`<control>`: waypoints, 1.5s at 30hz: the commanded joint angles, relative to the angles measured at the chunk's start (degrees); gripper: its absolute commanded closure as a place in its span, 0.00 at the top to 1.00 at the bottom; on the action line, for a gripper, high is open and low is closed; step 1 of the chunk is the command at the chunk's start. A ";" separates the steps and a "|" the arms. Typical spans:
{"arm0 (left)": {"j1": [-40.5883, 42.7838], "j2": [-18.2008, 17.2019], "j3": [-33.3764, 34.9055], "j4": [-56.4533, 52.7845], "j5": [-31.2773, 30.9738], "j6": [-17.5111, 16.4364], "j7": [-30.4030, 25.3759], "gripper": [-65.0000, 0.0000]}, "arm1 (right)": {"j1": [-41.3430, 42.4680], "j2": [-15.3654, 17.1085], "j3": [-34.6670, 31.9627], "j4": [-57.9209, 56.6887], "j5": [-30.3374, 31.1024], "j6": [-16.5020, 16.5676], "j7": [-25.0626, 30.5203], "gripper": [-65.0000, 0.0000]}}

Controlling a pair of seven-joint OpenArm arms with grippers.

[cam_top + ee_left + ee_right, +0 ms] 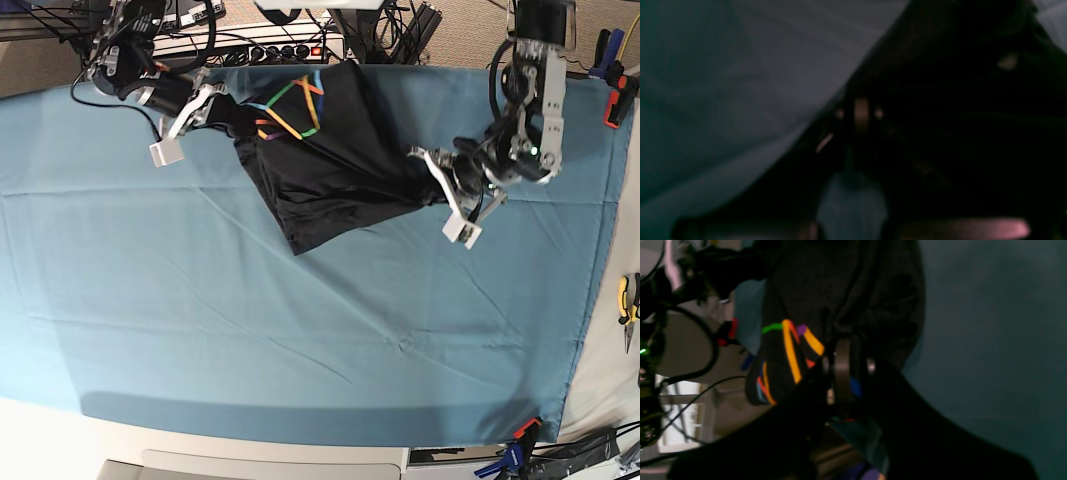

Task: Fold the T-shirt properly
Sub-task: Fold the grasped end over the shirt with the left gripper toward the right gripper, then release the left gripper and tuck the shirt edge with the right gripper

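We see the T-shirt (330,170), black and bunched, lying in the upper middle of the base view on the teal table cloth (200,320). It forms a rough wedge whose lowest point hangs toward the centre of the frame. A patch of its rainbow line print (292,108) shows near its upper left corner.

At the shirt's upper left edge, the right gripper (222,110) meets the fabric. Its arm reaches in from the upper left corner of the base view, angled down and to the right. In the right wrist view the jaws are pressed nearly together on a fold of the shirt (840,290), with the orange, green and purple lines of the print (790,350) draped just left of them.

At the shirt's right edge, the left gripper (432,178) meets the cloth. Its arm comes down from the upper right of the base view and bends at the wrist, pointing left toward the garment. The left wrist view is dark and blurred; black fabric (957,100) fills its right side and pale cloth (723,83) its left. The jaws there appear nearly closed with fabric between them.

A pair of yellow-handled pliers (627,300) lies at the far right edge, off the cloth.
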 commanded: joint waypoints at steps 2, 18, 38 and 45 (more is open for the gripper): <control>-3.04 -0.72 1.66 -0.28 0.35 0.37 -1.62 0.00 | -0.15 -0.79 0.02 1.01 1.33 0.47 -0.35 0.00; -12.41 -0.72 13.09 -1.53 4.42 0.39 -1.86 0.00 | -0.15 -6.01 -10.69 1.01 0.66 0.47 -0.11 0.00; -13.33 -0.72 12.94 -1.53 11.50 2.10 -1.84 0.00 | -0.13 -5.86 -3.98 1.01 -0.72 0.47 0.15 0.00; -13.33 -0.72 12.94 -1.53 11.52 2.05 -1.81 0.00 | -0.15 -5.86 -4.00 1.01 -0.76 0.47 0.04 0.00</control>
